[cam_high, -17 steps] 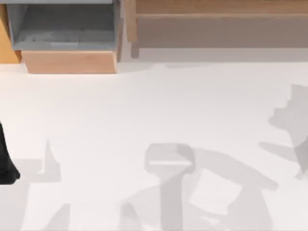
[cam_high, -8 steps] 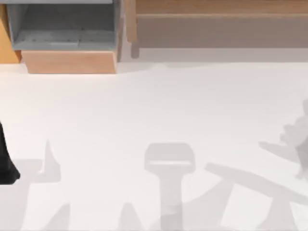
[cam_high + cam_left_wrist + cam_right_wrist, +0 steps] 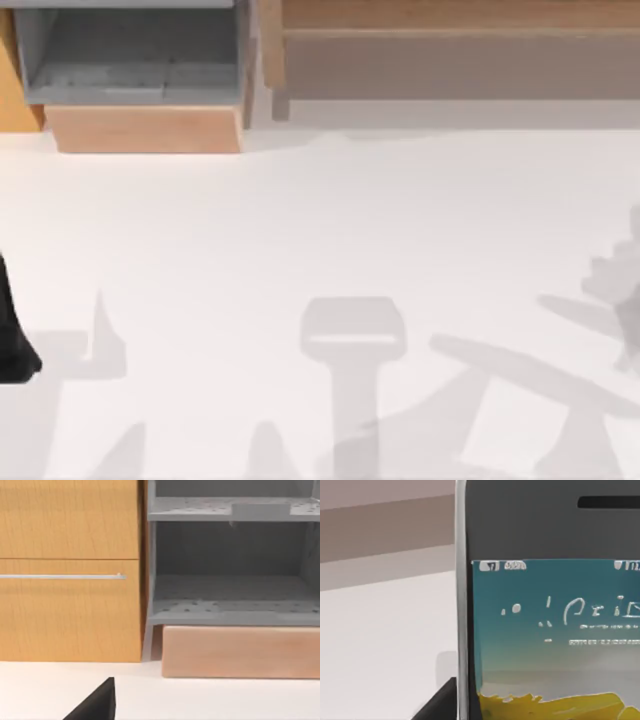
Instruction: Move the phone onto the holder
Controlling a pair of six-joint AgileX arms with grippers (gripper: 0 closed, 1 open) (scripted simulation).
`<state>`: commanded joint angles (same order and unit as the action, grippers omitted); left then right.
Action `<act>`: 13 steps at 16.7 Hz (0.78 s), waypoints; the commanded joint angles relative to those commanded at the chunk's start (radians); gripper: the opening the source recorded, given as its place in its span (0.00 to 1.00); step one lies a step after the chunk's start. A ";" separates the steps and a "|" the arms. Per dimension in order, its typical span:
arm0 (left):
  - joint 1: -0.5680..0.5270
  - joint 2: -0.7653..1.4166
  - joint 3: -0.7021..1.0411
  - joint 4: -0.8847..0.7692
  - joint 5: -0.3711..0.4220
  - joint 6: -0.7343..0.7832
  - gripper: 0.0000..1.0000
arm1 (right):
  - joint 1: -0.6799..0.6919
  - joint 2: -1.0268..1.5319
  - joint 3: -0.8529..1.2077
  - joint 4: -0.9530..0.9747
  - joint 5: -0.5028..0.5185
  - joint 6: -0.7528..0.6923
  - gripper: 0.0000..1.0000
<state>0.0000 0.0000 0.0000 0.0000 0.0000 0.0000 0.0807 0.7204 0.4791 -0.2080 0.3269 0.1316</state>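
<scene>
The phone (image 3: 545, 615) sits very close in front of our right wrist camera, upright, with its silver rim running down one side, the dark earpiece slot above and the bright landscape screen facing the lens. We judge that it is carried by our right arm, held face-on so it can go down onto a holder in that same standing pose, but we cannot tell whether the right hand is clamped on it or how wide it stands. A dark wedge (image 3: 437, 702) pokes up beside the phone's lower edge; it may be part of that hand, though we cannot say. In the top view the white worktop (image 3: 320, 220) carries soft grey shadows near its near edge and right side, which suggests the arm is working high above it. At the far side stand a grey open shelf unit (image 3: 130, 55) on a pale wooden block (image 3: 145, 128), and a long wooden ledge (image 3: 460, 20) to its right. Our left arm (image 3: 12, 340) is parked at the left edge of the worktop as a dark shape, its wrist camera looking at an orange-wood cabinet (image 3: 70, 570) with a thin metal handle (image 3: 62, 576) and the grey shelves; we cannot tell the state of the left hand.
</scene>
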 joint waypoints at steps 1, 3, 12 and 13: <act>0.000 0.000 0.000 0.000 0.000 0.000 1.00 | -0.005 0.014 -0.001 0.014 0.002 -0.008 0.00; 0.000 0.000 0.000 0.000 0.000 0.000 1.00 | -0.019 0.052 -0.003 0.050 0.004 -0.032 0.00; 0.000 0.000 0.000 0.000 0.000 0.000 1.00 | -0.084 0.228 -0.013 0.261 -0.075 -0.033 0.00; 0.000 0.000 0.000 0.000 0.000 0.000 1.00 | -0.086 0.230 -0.014 0.264 -0.077 -0.031 0.00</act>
<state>0.0000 0.0000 0.0000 0.0000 0.0000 0.0000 -0.0049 0.9502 0.4656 0.0559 0.2497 0.1010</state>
